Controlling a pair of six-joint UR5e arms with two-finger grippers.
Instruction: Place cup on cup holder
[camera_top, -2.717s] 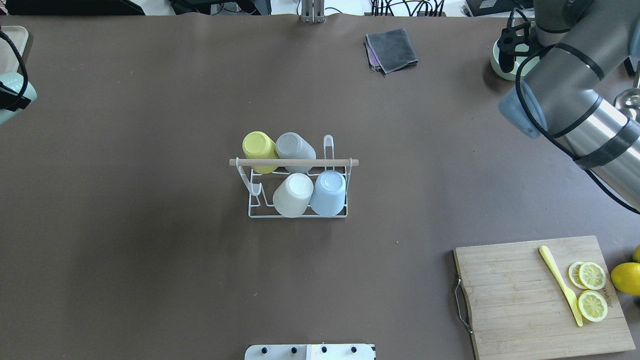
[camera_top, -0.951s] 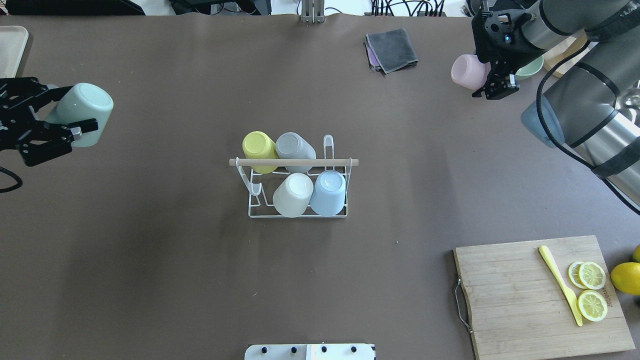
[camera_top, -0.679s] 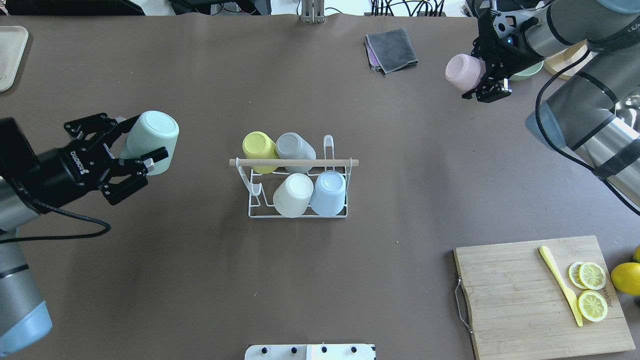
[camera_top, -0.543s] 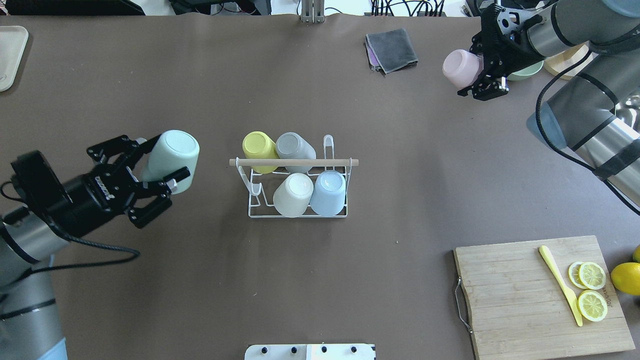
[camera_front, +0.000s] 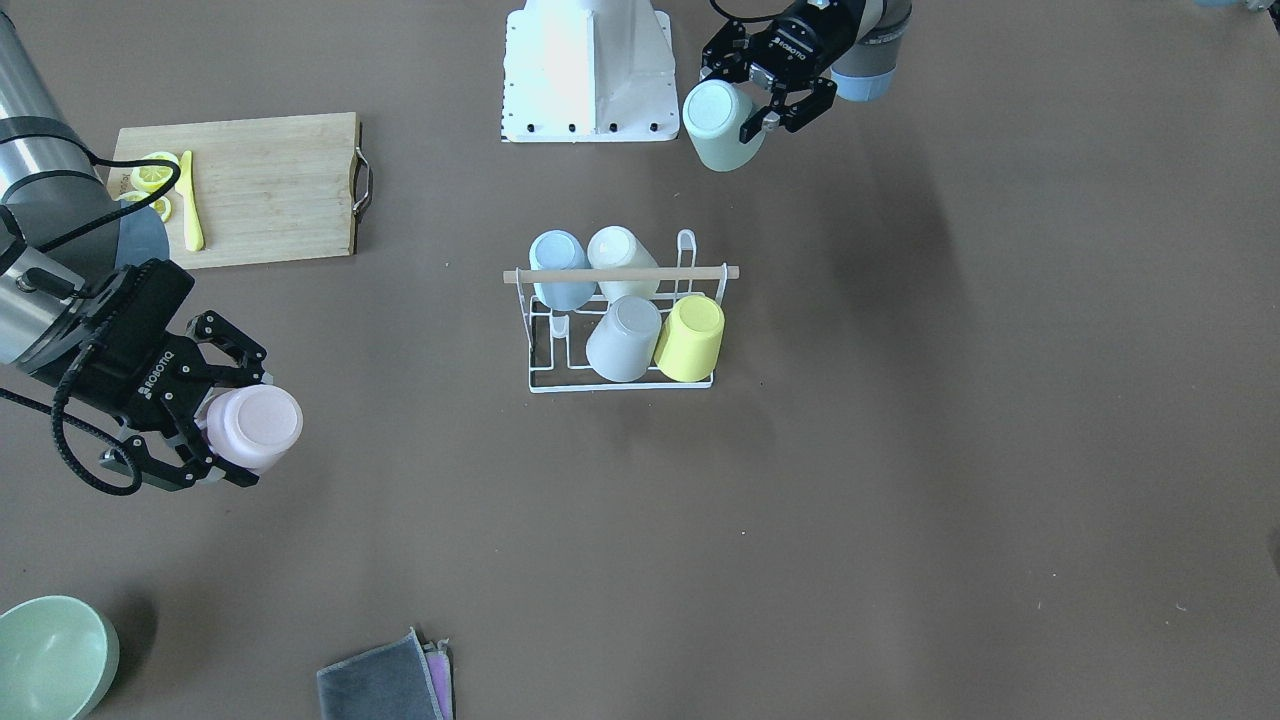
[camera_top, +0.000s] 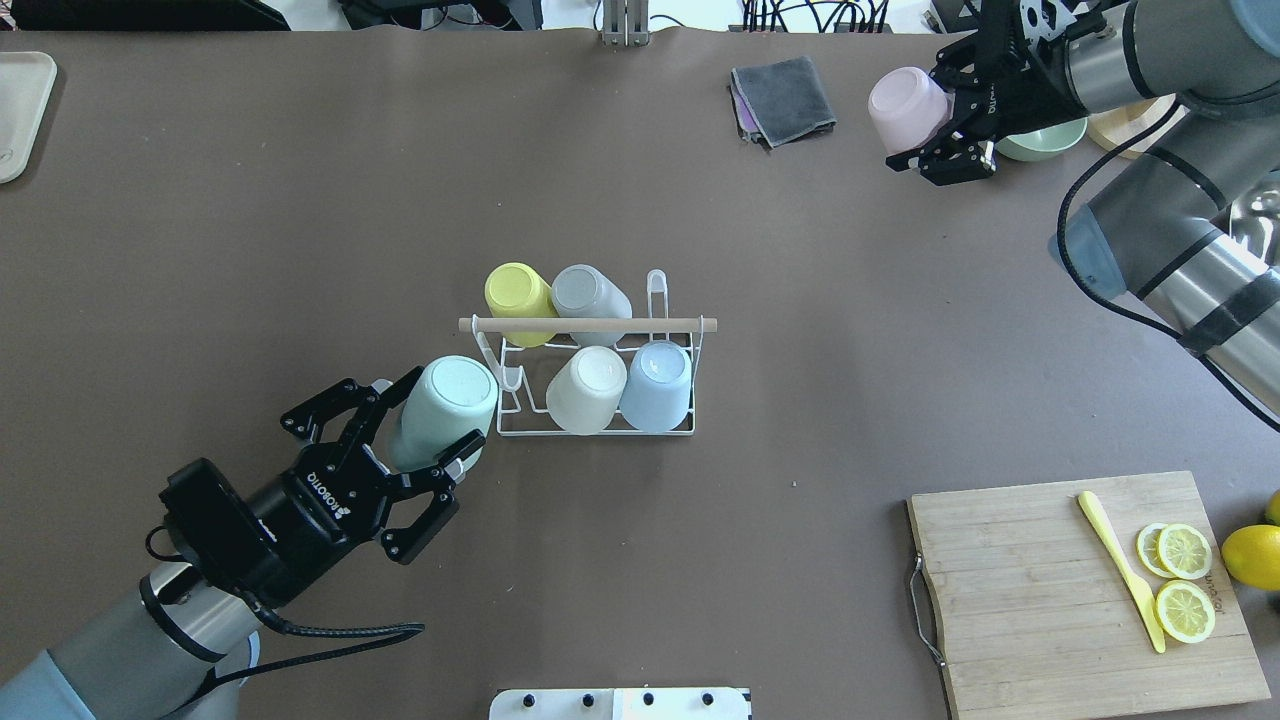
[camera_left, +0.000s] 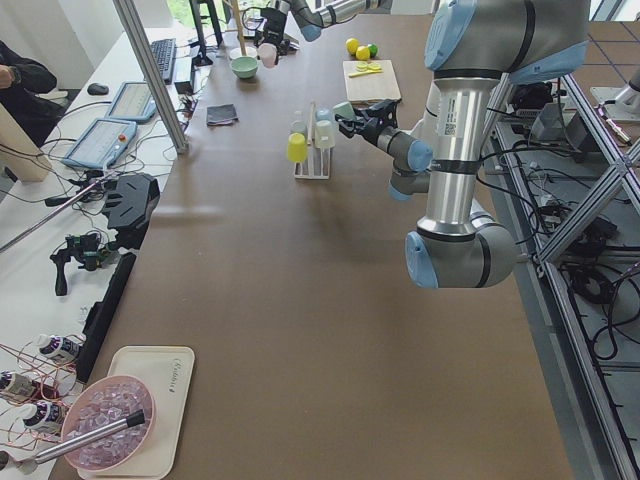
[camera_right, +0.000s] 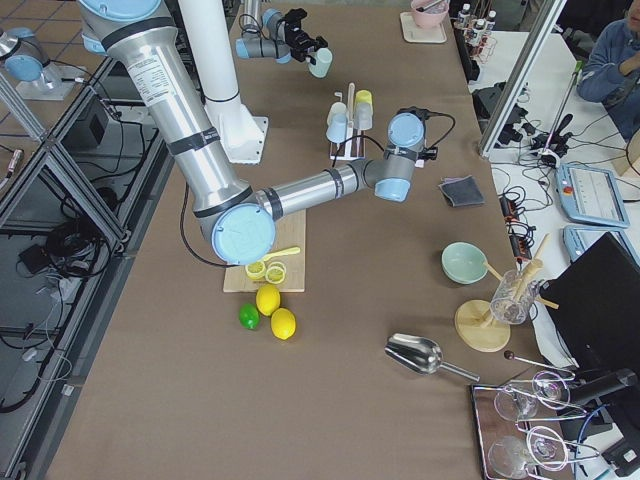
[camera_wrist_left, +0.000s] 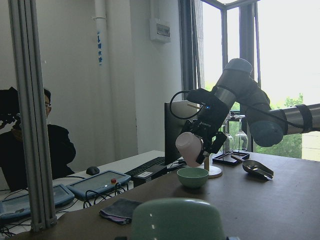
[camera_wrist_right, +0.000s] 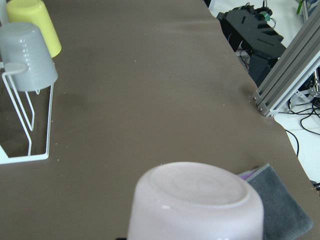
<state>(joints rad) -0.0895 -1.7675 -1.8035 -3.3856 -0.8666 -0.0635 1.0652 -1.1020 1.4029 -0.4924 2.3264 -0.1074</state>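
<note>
Overhead and front-facing views look steeply down from opposite sides, both centring the cup holder (camera_top: 590, 324). End views watch from afar along the table (camera_left: 300, 300); wrist cameras sit just behind the mint cup (camera_wrist_left: 177, 220) and pink cup (camera_wrist_right: 197, 205).

The table (camera_top: 300, 200) is a flat dark brown. The cup holder (camera_top: 656, 275) is white wire, its wooden rod (camera_top: 590, 325) pale tan. On it are a yellow cup (camera_top: 518, 295), a grey cup (camera_top: 590, 292), a cream cup (camera_top: 588, 388) and a light blue cup (camera_top: 657, 385). The left gripper (camera_top: 443, 408) is black with white lettering and has a mint-green cup (camera_top: 450, 395). The right gripper (camera_top: 915, 115), also black, has a pale pink cup (camera_top: 903, 100). The left arm (camera_top: 110, 645) and right arm (camera_top: 1200, 270) are silver with pale blue caps. At the far right, the bowl (camera_front: 50, 655) is mint green. The cloth (camera_top: 783, 95) is dark grey over purple. At the right, the cutting board (camera_top: 1030, 600) is light wood grain. The knife (camera_top: 1120, 570), lemon slices (camera_top: 1185, 550) and whole lemon (camera_top: 1250, 555) are yellow.
</note>
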